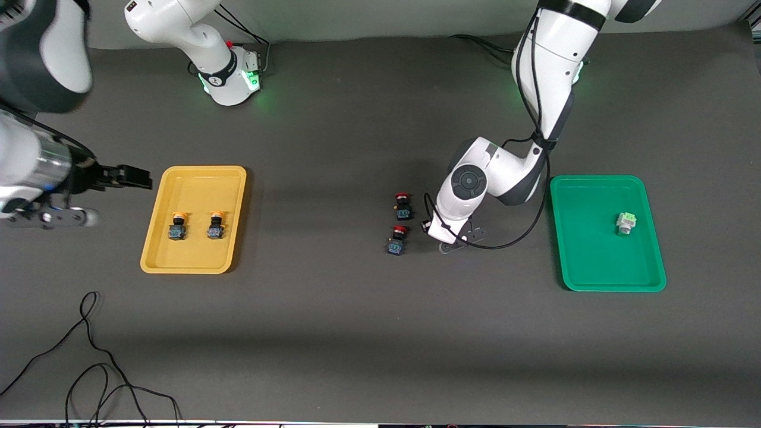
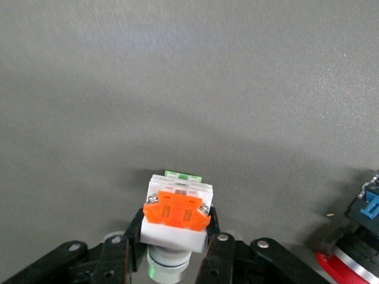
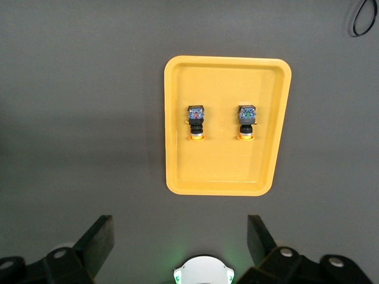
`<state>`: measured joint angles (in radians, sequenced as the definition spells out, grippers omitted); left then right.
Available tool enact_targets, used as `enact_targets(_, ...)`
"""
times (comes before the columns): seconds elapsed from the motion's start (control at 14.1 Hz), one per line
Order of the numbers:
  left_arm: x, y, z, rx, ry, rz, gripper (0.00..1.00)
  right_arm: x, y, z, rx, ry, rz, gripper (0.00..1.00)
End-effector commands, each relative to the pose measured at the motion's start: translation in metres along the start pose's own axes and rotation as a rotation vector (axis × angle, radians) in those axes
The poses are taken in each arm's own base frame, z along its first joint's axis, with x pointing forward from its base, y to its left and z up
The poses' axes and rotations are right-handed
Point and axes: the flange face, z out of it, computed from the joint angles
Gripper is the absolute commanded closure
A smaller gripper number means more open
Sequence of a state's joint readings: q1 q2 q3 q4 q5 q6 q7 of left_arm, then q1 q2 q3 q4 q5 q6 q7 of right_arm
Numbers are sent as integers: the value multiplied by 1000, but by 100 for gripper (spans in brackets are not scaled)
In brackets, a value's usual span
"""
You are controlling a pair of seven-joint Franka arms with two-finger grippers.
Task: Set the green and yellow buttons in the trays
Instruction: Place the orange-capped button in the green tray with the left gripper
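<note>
Yellow buttons (image 1: 177, 226) lie side by side in the yellow tray (image 1: 196, 184) by the desk edge at the right arm's end, so that colour looks sorted. One green button (image 1: 625, 223) sits in the green tray (image 1: 588, 261) at the left arm's end. My left hand (image 2: 174, 229), low over mid-desk beside two red buttons (image 1: 403, 205), clamps a white-bodied button (image 2: 177, 207) with green showing, bound, I judge, for the green tray. My right hand (image 3: 180, 234) moves away, spread wide, from the yellow tray.

Arm and gripper status

Left gripper (image 2: 176, 251): lower centre of the left wrist view, fingers clamped on a white-bodied switch (image 2: 176, 216). Right gripper (image 3: 177, 236): fingers spread wide, along the bottom edge of the right wrist view.
</note>
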<state>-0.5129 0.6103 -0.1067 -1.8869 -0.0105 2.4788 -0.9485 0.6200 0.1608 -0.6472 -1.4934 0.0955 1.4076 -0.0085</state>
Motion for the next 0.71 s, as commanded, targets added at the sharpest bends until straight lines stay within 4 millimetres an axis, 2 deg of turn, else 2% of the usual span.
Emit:
enact_targets(0.0, 14, -13, -35, 59, 0, 13, 100, -20, 22, -19, 29, 26, 30, 0)
enact_targets(0.14, 24, -27, -72, 95, -21, 34, 100, -28, 35, -26, 31, 43, 36, 0)
enact_targets(0.28, 45, -58, -100, 137, -65, 99, 100, -34, 46, -31, 16, 52, 44, 0)
enact_targets(0.5, 90, -121, -137, 151, -120, 214, 100, -39, 63, -30, 25, 67, 63, 0)
enact_targets(0.64, 119, -167, -147, 137, -142, 280, 100, -46, 64, -28, 27, 106, 65, 0)
